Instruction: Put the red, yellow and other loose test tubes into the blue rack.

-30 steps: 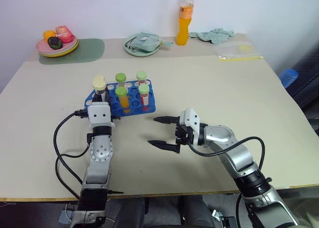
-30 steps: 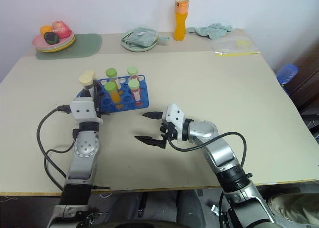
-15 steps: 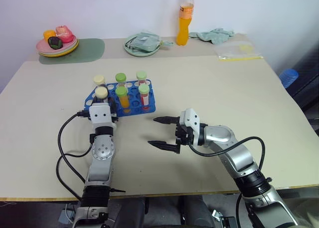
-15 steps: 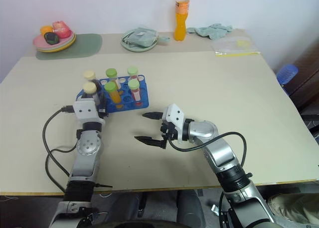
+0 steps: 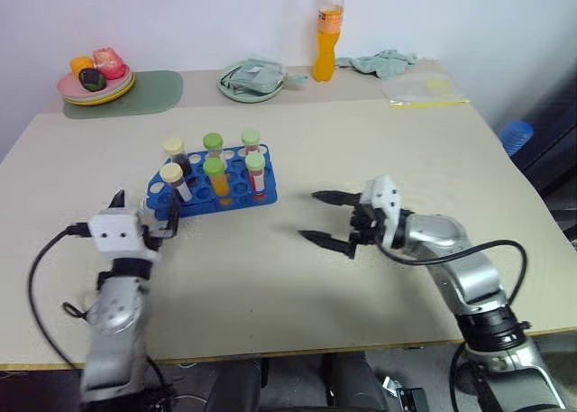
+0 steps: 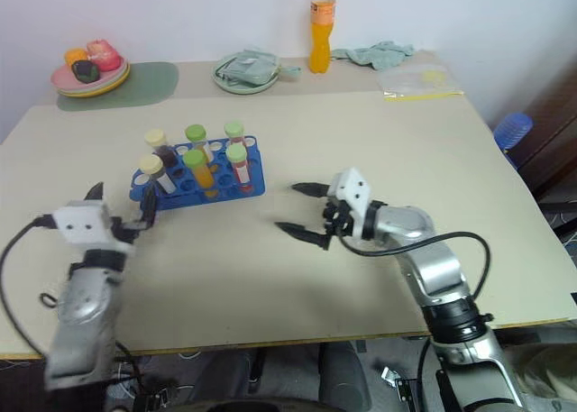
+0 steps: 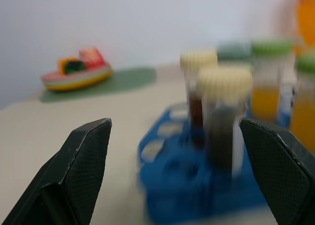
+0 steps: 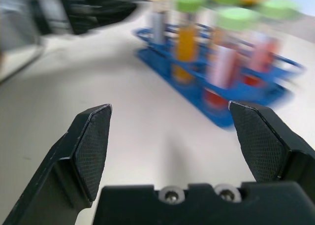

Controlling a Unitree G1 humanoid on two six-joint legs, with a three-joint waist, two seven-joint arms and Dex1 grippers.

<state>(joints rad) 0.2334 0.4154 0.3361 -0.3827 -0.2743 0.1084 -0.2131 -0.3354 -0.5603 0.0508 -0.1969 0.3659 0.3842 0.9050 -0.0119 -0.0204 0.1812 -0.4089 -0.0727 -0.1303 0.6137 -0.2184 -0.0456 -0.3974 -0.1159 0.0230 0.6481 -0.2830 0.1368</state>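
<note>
Rack [image 5: 212,188], left of centre: six tubes [image 5: 215,175] — four green-capped, two cream-capped. Left fingers [image 5: 142,215] spread, empty; right fingers [image 5: 326,218] spread, empty.

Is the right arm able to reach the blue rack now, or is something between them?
Probably yes. Bare table lies between the open right gripper and the blue rack; nothing stands in the way. The left gripper sits at the rack's other end.
</note>
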